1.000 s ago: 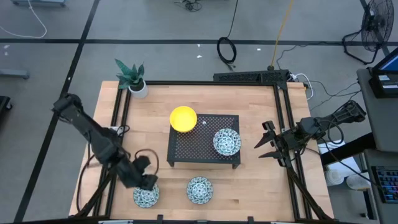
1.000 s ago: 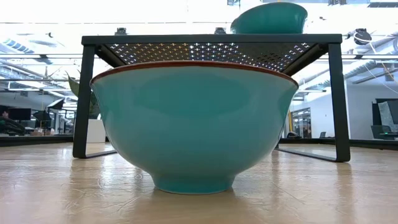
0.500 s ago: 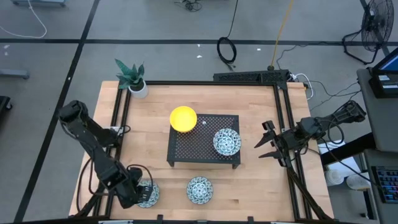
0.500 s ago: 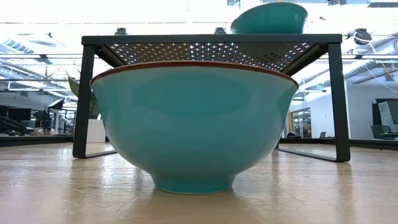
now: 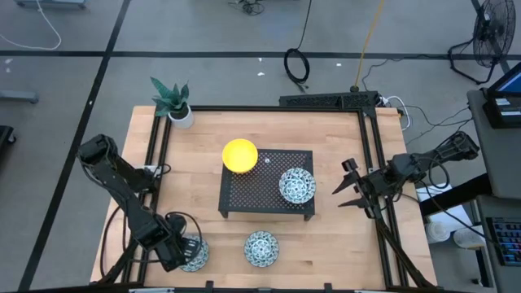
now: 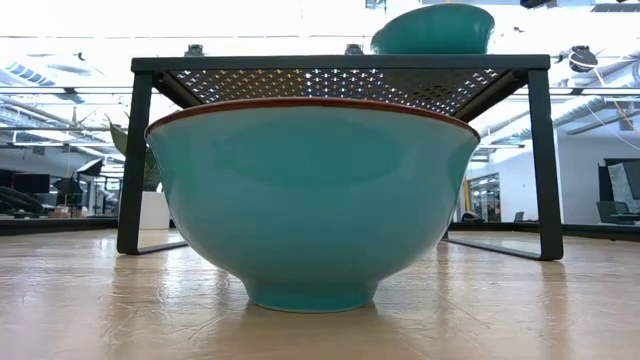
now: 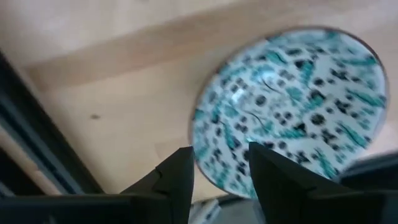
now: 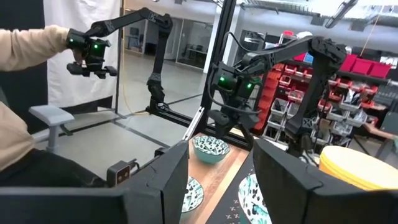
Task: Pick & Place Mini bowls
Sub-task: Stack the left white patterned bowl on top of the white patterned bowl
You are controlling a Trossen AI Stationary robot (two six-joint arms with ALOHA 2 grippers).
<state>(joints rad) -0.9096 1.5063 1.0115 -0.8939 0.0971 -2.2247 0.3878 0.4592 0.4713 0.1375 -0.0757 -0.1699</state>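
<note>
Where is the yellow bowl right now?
In the high view, the yellow bowl sits on the back left corner of the black mesh rack, in the middle of the table. A patterned bowl sits on the rack's right side.

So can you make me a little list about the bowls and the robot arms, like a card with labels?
bowls in the high view: four
yellow bowl: on the black mesh rack, at a back corner
patterned bowl on the rack: near the right end
patterned bowl at the front middle: on the wooden table
patterned bowl at the front left: on the table, under the left gripper
left gripper: open, fingers astride that bowl's rim
right gripper: open, waiting at the table's right edge
plant pot: back left corner
</note>
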